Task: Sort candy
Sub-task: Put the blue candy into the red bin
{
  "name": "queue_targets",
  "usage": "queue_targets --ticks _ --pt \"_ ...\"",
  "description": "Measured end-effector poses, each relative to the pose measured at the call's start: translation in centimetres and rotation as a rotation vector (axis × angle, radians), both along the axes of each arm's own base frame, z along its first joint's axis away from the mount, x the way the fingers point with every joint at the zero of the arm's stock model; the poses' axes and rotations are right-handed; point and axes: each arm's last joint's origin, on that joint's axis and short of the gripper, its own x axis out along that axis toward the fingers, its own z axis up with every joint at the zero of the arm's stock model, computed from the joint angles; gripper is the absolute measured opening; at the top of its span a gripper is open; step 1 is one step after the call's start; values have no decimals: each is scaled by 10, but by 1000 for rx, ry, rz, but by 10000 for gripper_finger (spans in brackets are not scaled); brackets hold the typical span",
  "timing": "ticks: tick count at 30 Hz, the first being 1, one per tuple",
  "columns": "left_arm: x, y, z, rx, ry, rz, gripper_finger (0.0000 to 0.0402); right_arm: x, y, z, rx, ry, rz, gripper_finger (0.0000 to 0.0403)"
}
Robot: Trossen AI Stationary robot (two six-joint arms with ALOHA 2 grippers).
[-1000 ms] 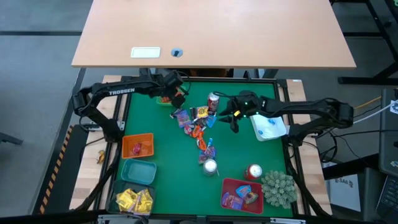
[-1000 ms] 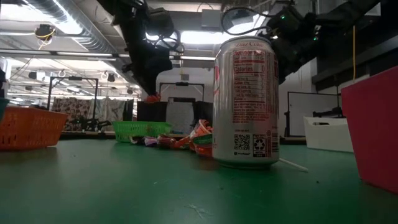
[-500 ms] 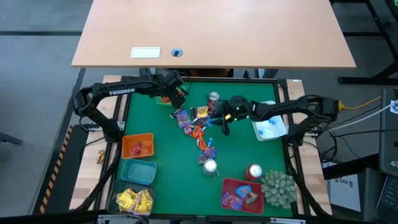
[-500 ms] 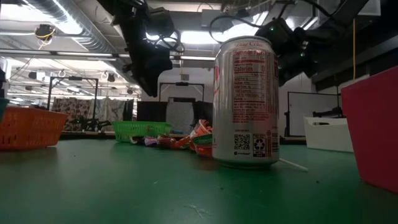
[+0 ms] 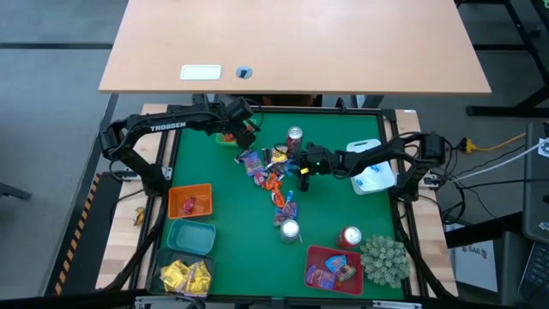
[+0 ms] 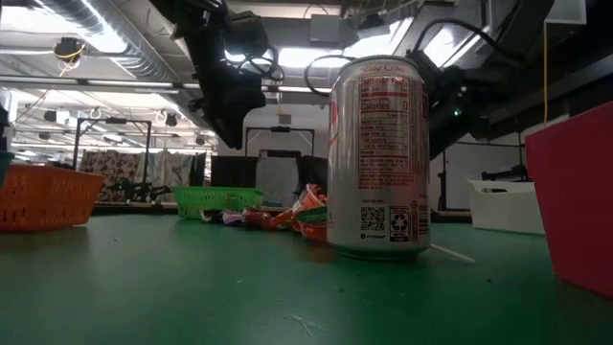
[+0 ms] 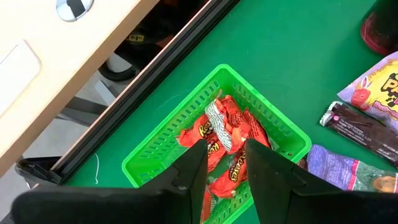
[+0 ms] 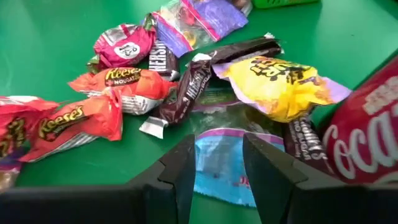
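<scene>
Right end effector hangs empty, fingers parted, over the blue packet beside the can — drop straight, pinch only that wrapper; left end effector open above green basket.

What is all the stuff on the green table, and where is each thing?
Loose candy: many, mixed colours, piled mid-table.
Green basket: one, far left edge, holds orange-red candy.
Orange bin: one, left side, a little candy inside.
Teal bin: one, below the orange bin.
Yellow candy: a heap, near left corner.
Red bin: one, near side, mixed candy inside.
White tray: one, right side.
Drink cans: three, red and silver, around the pile.
Spiky plant: one, grey-green, near right corner.
Left end effector: open, above the green basket.
Right end effector: open, over the pile.
</scene>
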Motion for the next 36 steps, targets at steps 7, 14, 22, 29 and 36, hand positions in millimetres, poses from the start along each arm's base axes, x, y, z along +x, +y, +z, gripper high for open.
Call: queue_targets --ticks 7,14,22,29,36 --pt "0 0 0 0 -1 1 99 5 -1 -19 2 13 0 134" --pt "0 0 0 -1 -1 1 99 10 -2 -32 7 35 -1 133" --pt "0 0 0 -1 -2 1 99 10 -2 -34 12 40 -1 54" --pt "0 0 0 -1 -2 1 99 8 0 -28 39 37 36 22" --pt "0 0 0 0 -2 1 99 -5 4 1 74 85 67 5"
